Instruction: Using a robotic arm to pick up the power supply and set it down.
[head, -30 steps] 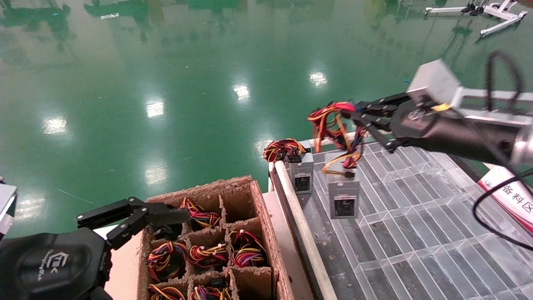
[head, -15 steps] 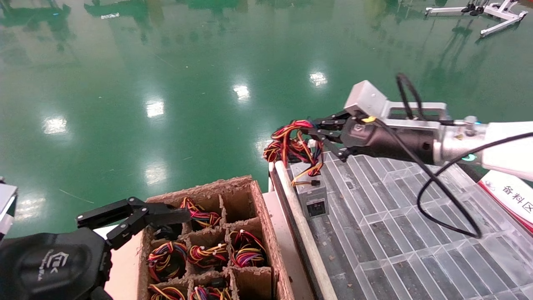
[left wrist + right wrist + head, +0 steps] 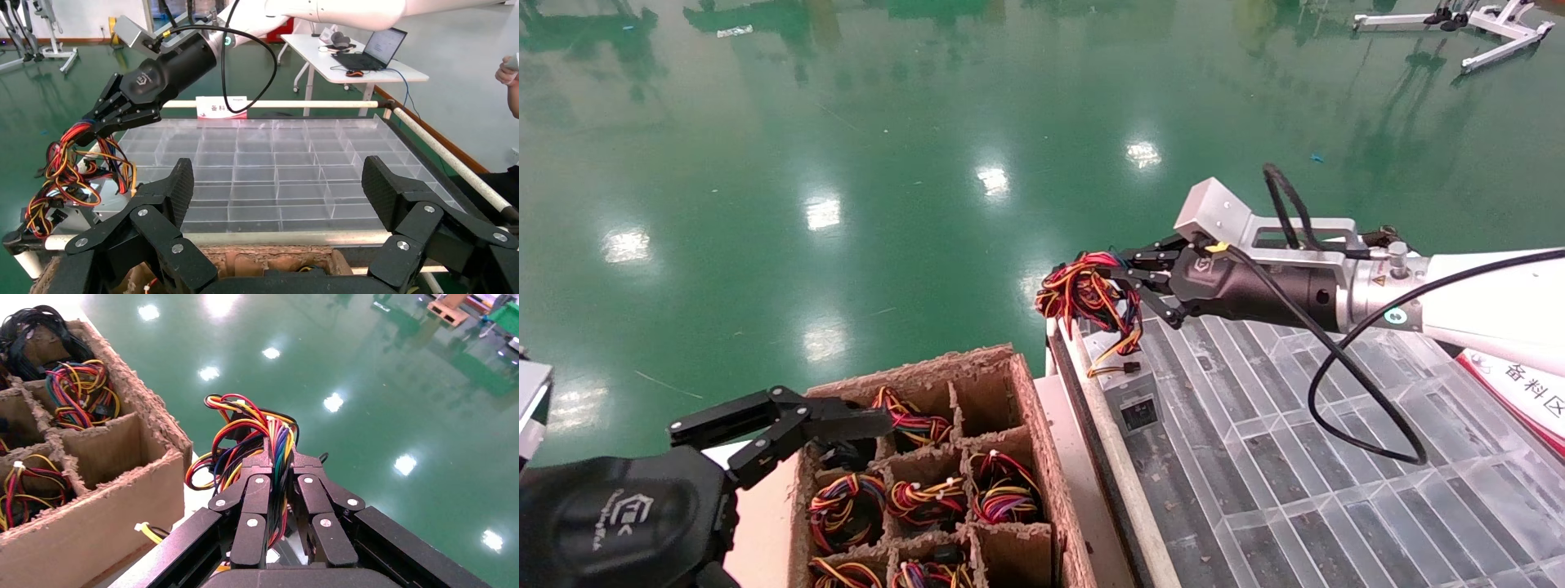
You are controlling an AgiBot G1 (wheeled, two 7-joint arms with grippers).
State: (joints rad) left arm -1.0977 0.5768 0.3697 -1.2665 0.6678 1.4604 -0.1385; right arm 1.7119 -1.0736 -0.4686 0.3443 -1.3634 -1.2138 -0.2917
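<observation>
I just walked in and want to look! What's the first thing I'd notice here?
The bright bundle of red, yellow and orange wires, pinched by the right gripper over the clear tray's far-left corner. Next, the cardboard crate of more wire coils, with the open left gripper at its edge.

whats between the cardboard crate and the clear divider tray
In the head view, a pale rail runs between the cardboard crate and the clear tray; the power supply stands just past it.

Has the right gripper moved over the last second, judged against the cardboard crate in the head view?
Yes. The right gripper, shut on the power supply wires, has moved left and lower, toward the cardboard crate and the platform's near rail.
</observation>
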